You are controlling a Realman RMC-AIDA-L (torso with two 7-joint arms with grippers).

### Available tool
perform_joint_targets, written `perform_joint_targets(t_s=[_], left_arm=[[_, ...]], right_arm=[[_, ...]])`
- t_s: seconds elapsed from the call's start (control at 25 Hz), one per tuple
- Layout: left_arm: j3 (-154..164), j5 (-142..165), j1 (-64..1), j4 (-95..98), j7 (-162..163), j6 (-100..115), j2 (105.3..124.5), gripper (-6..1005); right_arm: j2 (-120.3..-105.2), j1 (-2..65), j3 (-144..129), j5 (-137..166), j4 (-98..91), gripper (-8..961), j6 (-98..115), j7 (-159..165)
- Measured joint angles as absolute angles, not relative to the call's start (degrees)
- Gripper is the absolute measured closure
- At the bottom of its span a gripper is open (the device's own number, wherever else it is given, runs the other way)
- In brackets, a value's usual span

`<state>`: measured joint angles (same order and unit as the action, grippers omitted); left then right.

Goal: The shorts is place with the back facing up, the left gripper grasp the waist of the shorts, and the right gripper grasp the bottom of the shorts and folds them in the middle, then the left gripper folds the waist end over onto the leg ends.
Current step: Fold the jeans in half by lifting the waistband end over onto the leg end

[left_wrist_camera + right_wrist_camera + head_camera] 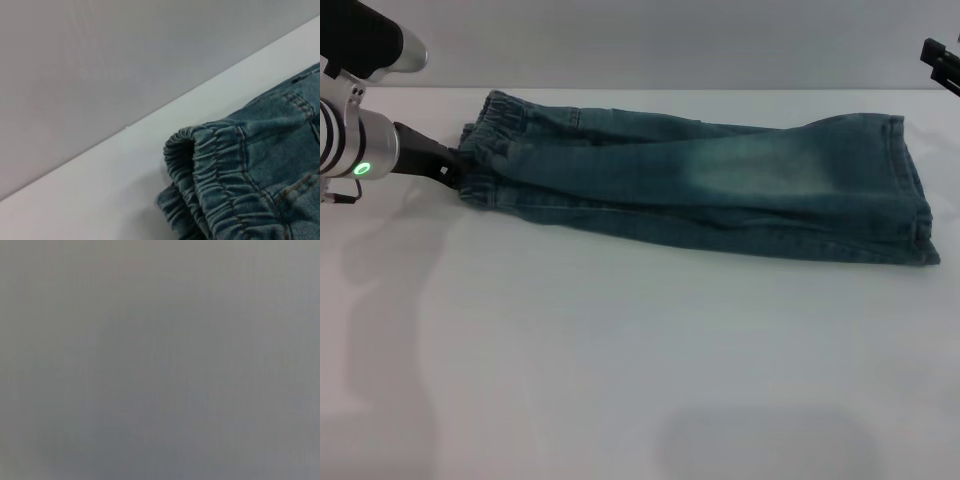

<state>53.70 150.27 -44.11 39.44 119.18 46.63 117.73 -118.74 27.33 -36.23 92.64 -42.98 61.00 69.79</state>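
The blue denim shorts [700,185] lie folded lengthwise across the far part of the white table [620,350]. Their elastic waist [495,150] is at the left and the leg ends [910,195] are at the right. My left gripper [455,170] is at the waist end, shut on the bunched waistband, which shows close up as the gathered waist [210,180] in the left wrist view. My right gripper [942,60] hangs at the far right edge, above and behind the leg ends, apart from the cloth. The right wrist view shows only a blank grey surface.
The table's far edge [720,90] runs just behind the shorts, with a grey wall [125,60] beyond it. Bare white tabletop stretches in front of the shorts toward me.
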Motion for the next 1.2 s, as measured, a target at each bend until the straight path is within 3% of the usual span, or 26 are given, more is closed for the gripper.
perform_joint_targets(t_s=[0.6,1.2], left_arm=[[53.7,149.8,-43.6,40.8,119.1,46.9,118.04,928],[74.1,137.6,-38.3,64.3,125.3,53.0,118.21,932]], right_arm=[[-118.74,27.4,-36.6,92.0,-42.5,447,60.5,69.8],[-118.51,29.5,-37.4,93.1,-39.2,448,57.9,69.7]])
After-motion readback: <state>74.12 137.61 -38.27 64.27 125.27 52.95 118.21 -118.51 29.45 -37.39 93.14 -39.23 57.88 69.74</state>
